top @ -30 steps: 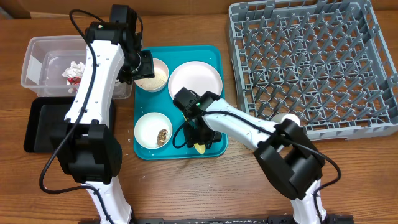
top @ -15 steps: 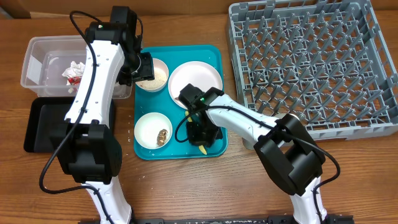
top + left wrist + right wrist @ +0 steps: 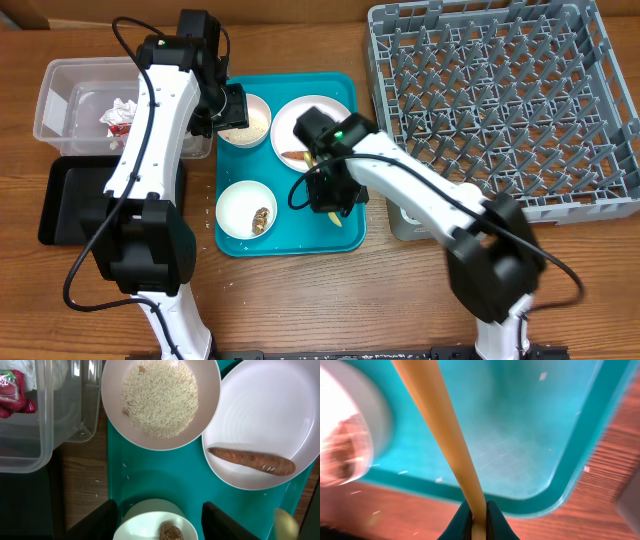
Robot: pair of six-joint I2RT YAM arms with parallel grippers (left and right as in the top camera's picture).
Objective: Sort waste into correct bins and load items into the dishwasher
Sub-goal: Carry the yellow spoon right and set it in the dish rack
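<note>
My right gripper [image 3: 330,196] is shut on the yellow spoon [image 3: 333,217], which hangs over the teal tray [image 3: 290,85]. In the right wrist view the spoon's handle [image 3: 440,425] runs up from between the shut fingers [image 3: 478,520]. The pale plate [image 3: 315,125] carries the orange carrot stick [image 3: 293,156]. My left gripper [image 3: 232,105] stands open beside the rice bowl [image 3: 245,122]. From the left wrist I see the rice bowl [image 3: 160,402], the carrot [image 3: 251,460] and the bowl with the brown lump [image 3: 172,532] between my open fingers [image 3: 97,520].
The clear tub [image 3: 75,105] at the left holds crumpled paper and a red-and-white wrapper [image 3: 118,115]. The black tray [image 3: 75,200] lies in front of it. The grey dish rack [image 3: 500,105] fills the right side. Rice grains lie scattered on the tray.
My right gripper has shut on the yellow spoon and lifted it, moving up and forward toward the plate. The carrot now shows on the plate. The left arm has stayed still.
</note>
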